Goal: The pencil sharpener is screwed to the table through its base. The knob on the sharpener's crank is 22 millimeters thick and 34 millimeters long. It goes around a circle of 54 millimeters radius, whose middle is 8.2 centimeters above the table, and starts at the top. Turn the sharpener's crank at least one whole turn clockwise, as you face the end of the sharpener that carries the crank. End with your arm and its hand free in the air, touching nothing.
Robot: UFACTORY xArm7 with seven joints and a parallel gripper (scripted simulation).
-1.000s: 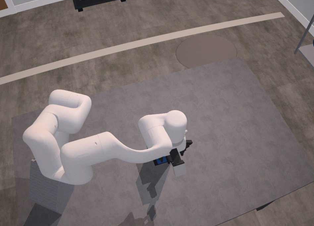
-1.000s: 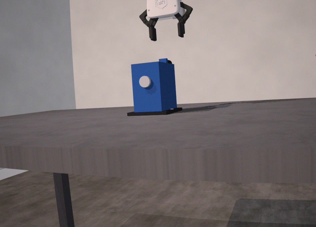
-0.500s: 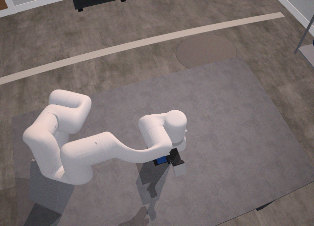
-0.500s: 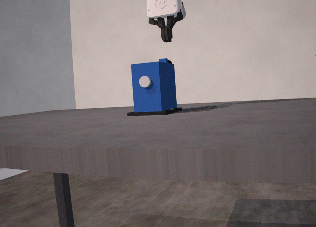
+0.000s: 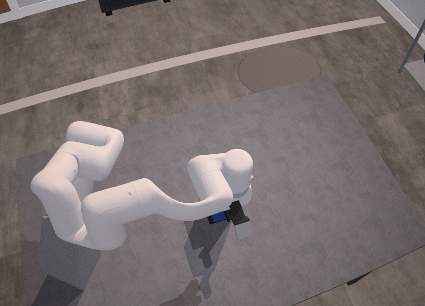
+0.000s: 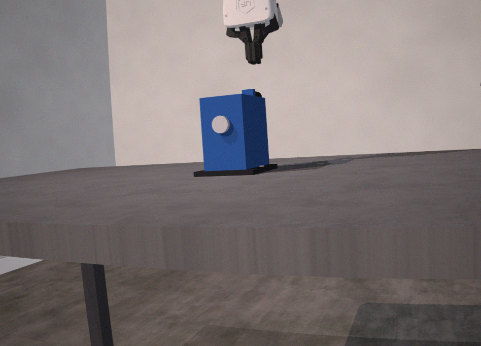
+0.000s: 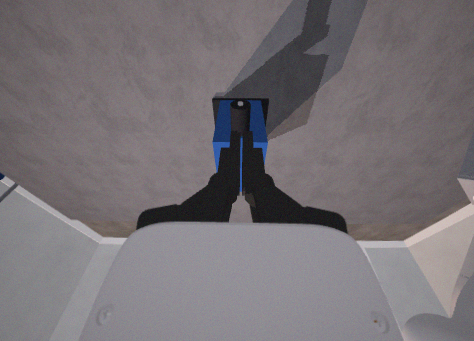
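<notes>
Fingers (image 6: 249,50) of my gripper (image 6: 252,61) were pressed together on nothing, hanging well above the blue sharpener (image 6: 232,133) and its knob (image 7: 239,116).

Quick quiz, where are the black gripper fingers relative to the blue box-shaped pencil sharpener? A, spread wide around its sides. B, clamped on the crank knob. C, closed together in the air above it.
C: the black gripper hangs shut above the blue sharpener, with open air between them.
</notes>
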